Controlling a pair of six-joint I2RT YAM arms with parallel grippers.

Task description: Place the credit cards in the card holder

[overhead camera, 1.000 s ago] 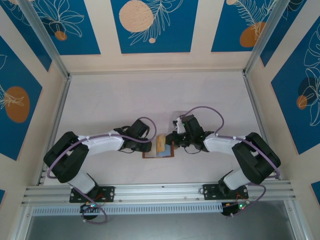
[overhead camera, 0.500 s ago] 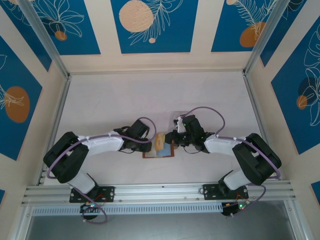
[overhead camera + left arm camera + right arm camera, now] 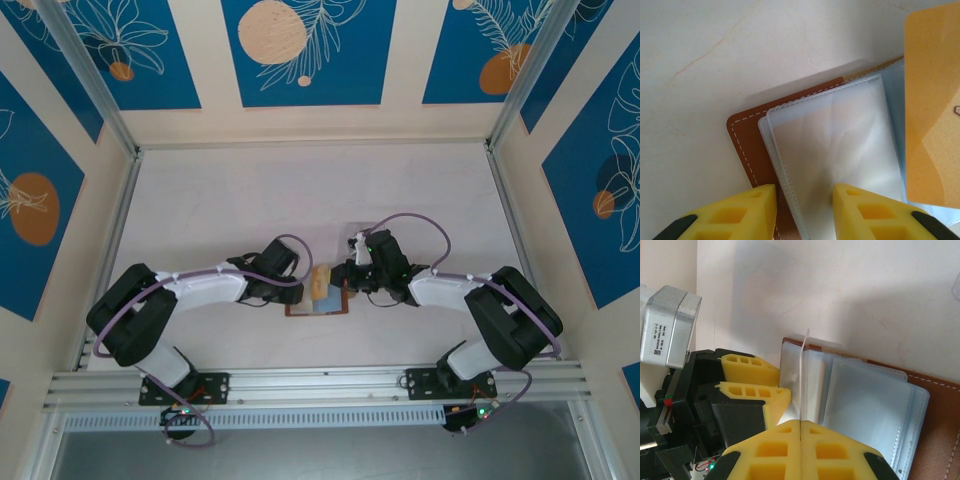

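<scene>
The table (image 3: 220,200) carries the card holder (image 3: 830,135), which lies open between the two arms with its pale sleeves facing up. The left gripper (image 3: 804,212) stands partly open over the holder's brown edge and holds nothing; it is perhaps touching it, but this is not clear. The right gripper (image 3: 801,432) is closed on a gold credit card (image 3: 932,110), which stands on edge over the sleeves. The card's far side is cut off in the left wrist view.

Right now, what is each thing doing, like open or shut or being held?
card holder: lying open on the table, clear sleeves showing.
gold card: held up on its edge over the sleeves.
right gripper: shut on the gold card.
left gripper: open, one finger on either side of the card holder's edge.
</scene>
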